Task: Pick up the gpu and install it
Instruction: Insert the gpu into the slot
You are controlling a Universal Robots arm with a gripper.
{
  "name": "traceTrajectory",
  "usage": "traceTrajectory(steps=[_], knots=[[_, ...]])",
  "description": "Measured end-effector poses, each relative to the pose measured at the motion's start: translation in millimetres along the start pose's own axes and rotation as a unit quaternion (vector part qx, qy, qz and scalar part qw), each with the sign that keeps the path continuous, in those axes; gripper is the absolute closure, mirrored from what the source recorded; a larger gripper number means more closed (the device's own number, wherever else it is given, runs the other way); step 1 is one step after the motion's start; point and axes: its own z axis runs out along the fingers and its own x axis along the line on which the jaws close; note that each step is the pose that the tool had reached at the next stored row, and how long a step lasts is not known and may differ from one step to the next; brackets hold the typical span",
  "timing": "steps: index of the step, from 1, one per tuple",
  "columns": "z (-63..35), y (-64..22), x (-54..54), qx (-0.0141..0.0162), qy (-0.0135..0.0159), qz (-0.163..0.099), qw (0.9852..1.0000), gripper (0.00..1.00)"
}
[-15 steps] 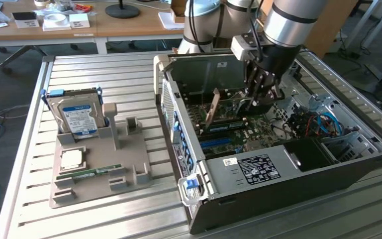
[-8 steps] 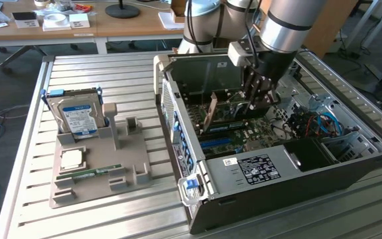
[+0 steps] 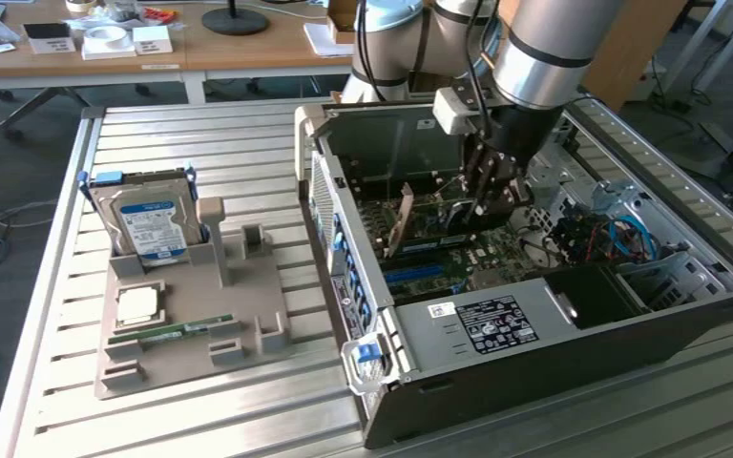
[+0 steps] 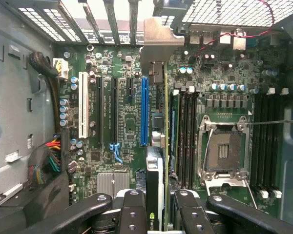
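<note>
Exterior view: gripper (image 3: 485,202) is deep in the case (image 3: 494,382), pinching the gpu (image 3: 405,221) on edge over the motherboard (image 3: 494,260). Risk — a tilted card jams or skids off its slot. The arm hides the card's lower edge.

Wrist view: gpu (image 4: 155,170) is clamped between the fingers (image 4: 133,212), just beside the blue slot (image 4: 144,112) — seating cannot be judged. Misalignment could bend contacts.

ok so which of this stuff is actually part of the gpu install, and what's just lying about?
Job: gpu, gripper shut on it, motherboard, computer case.
Lying about: hard drive, CPU chip, green memory stick, grey holder.
</note>
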Motion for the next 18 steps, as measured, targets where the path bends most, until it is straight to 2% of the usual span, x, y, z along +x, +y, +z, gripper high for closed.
traceTrajectory(steps=[18], knots=[[6.7, 8.5, 3.3, 0.0005, -0.0003, -0.001, 1.0, 0.73]])
